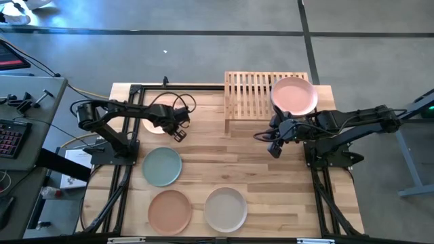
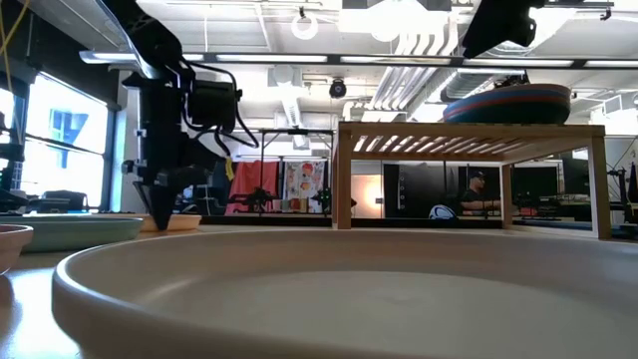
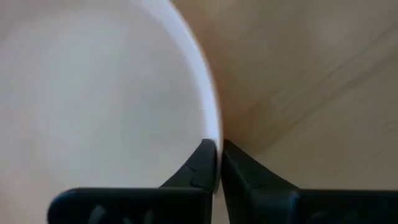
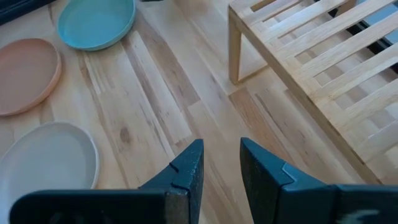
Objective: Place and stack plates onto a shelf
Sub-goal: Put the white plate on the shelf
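Observation:
A cream plate [image 1: 152, 125] lies on the table at the far left, with my left gripper [image 1: 178, 130] shut on its right rim. A pale green plate [image 1: 161, 166], a terracotta plate [image 1: 169, 211] and a beige plate [image 1: 225, 209] lie flat nearer the front. The slatted wooden shelf [image 1: 247, 95] stands at the far middle. A stack of plates topped by a pink one [image 1: 293, 95] sits on its right half. My right gripper [image 4: 221, 165] hangs open above bare table in front of the shelf, holding nothing. My left gripper pinches the cream plate's rim [image 3: 214, 124] between its two fingers, one finger over the inner side and one outside the edge. The fingers come from above, pointing steeply down [image 2: 164, 211]. The plate lies flat on the table.
The black frame rails [image 1: 129, 102] run along the table's left and right sides. Bare planks [image 1: 224, 159] lie between the two arms and in front of the shelf. The shelf's left half [image 4: 323, 56] carries no plate.

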Controlling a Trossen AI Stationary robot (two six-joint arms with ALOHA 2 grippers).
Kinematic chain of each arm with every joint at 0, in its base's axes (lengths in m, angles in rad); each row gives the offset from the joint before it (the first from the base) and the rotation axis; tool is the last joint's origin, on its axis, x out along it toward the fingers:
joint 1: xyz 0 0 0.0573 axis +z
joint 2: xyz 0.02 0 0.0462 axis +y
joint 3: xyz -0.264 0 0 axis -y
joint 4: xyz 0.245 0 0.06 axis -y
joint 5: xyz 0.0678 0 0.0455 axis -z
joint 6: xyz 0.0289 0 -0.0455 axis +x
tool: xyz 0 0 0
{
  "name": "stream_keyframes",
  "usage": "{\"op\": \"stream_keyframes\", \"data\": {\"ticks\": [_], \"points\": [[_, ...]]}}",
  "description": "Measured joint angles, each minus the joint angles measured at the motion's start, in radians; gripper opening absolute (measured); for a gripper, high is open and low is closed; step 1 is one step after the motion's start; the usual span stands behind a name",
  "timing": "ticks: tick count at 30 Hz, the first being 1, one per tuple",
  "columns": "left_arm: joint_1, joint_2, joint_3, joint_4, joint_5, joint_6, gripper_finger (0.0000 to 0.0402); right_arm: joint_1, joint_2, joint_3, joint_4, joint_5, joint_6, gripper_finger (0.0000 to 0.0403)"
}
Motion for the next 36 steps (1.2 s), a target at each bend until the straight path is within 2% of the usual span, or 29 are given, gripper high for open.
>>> {"op": "stream_keyframes", "data": {"ticks": [6,11,18,25,32,34,36], "points": [[-0.045,0.0,0.007,-0.021,-0.002,0.065,0.0003,0.0,0.0,0.0,0.0,0.027,0.001,0.0085],[-0.095,0.0,0.072,-0.105,-0.003,0.112,0.0002,0.0,0.0,0.0,0.001,0.033,0.044,0.0085],[-0.16,0.0,0.22,-0.242,-0.014,0.191,0.0002,0.0,0.0,0.0,0.001,0.063,0.084,0.0085],[-0.2,0.0,0.401,-0.353,-0.13,0.278,0.0003,0.0,0.0,0.0,0.0,0.083,0.108,0.0085],[-0.205,0.0,0.581,-0.364,-0.188,0.46,0.0006,0.0,0.0,0.0,0.0,0.086,0.133,0.0085],[-0.205,0.0,0.629,-0.362,-0.189,0.53,0.0006,0.0,0.0,0.0,0.0,0.131,0.133,0.0085],[-0.205,0.0,0.672,-0.359,-0.19,0.596,0.0006,0.0,0.0,0.0,0.0,0.225,0.142,0.0085]]}}
